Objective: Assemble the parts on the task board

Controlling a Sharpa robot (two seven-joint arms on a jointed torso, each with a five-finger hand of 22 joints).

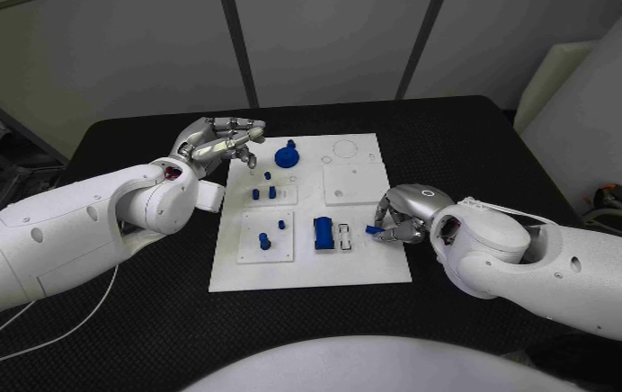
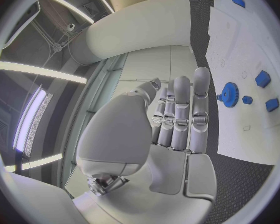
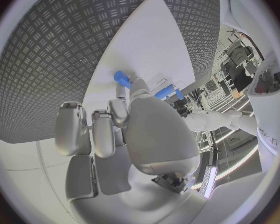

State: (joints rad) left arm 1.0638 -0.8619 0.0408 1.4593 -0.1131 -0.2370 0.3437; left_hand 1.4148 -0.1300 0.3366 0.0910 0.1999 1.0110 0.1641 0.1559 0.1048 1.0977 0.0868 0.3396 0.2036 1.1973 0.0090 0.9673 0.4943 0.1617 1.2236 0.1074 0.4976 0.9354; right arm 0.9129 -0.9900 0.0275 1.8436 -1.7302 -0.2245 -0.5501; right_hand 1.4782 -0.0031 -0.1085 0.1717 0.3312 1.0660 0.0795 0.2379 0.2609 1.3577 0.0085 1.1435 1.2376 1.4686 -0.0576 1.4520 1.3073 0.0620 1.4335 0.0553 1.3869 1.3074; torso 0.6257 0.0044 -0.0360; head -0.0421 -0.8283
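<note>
Nearest the robot, the right hand [image 1: 404, 216] sits at the right edge of the task board [image 1: 311, 271], its fingers pinching a small blue part [image 1: 373, 229] well above the board surface; the right wrist view shows the same blue part [image 3: 122, 78] at its fingertips, high over the white plate. Just beside it on the board lies a larger blue block [image 1: 323, 233] next to a white slotted fixture [image 1: 346, 236], which seems to serve as a holder with open slots not yet filled. On the near left tile, two small blue pegs [image 1: 272, 233] already stand upright. Farther back, the middle left tile carries more blue pegs [image 1: 264, 191], also seated as far as I can tell. The square tile [image 1: 355, 182] to their right is bare. At the far end a blue gear [image 1: 287, 155] rests on the board. The left hand [image 1: 223, 145] hovers at the far left corner, fingers curled and holding nothing. I judge the assembly partly done, with the pinched piece and the gear left to place.
</note>
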